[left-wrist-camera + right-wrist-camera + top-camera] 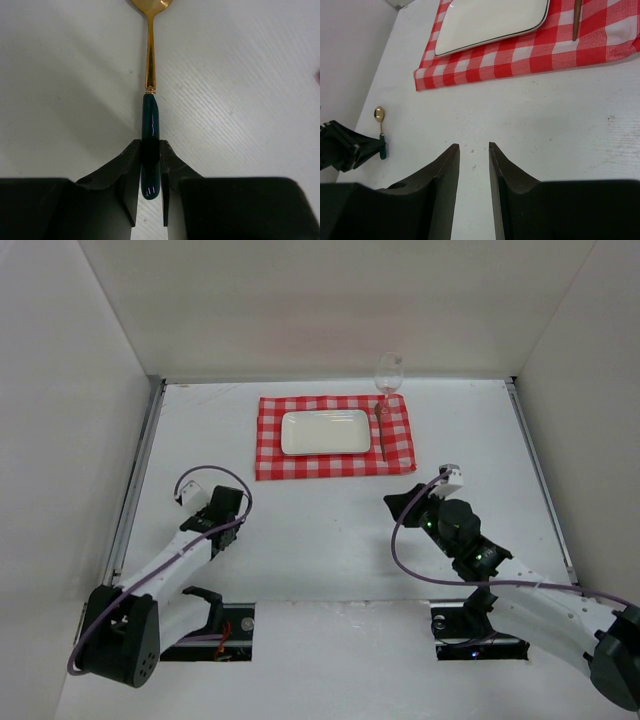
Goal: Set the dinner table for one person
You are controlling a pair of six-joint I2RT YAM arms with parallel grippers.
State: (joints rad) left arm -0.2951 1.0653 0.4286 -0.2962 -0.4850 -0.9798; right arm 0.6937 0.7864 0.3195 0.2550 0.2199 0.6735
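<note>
Near dinner table [330,530] edge, seemingly, spoon [150,120].

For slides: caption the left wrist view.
Left claw grips a gold spoon by its green handle on the white table.

Bright even light, soft shadows, sharp focus

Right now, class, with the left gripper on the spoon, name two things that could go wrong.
The left gripper pinches the spoon near the end of its handle, so it may tilt or slip when lifted.
The glass stands at the far corner of the cloth; an arm passing there might topple it.
</note>
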